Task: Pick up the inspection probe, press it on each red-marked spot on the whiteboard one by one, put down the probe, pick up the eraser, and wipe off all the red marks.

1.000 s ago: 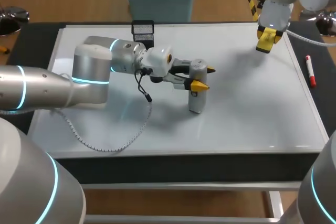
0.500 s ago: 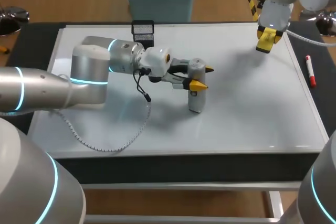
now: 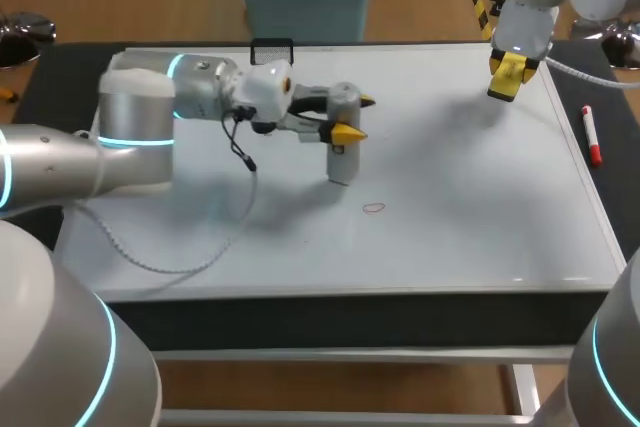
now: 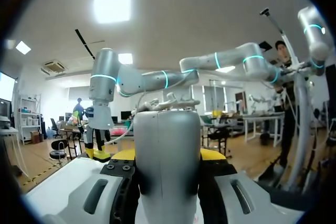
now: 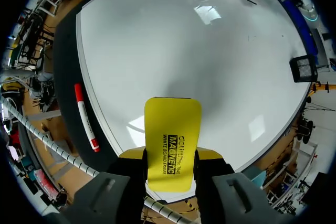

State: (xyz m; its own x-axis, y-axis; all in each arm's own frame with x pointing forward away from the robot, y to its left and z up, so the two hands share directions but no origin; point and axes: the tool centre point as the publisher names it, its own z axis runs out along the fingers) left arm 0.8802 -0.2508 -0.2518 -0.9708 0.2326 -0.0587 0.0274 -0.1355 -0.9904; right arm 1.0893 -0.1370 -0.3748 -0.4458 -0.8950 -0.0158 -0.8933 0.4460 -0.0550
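Left claw (image 3: 356, 118) clamps the smooth grey cylindrical probe (image 3: 341, 152) upright; right claw (image 5: 170, 159) pinches a flat yellow eraser (image 5: 172, 127).

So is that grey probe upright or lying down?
Upright: the probe stands vertical over the whiteboard, gripped between the yellow tips of the left claw.

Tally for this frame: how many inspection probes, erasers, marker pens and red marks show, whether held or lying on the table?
inspection probe: 1
eraser: 1
marker pen: 1
red mark: 1
Total: 4
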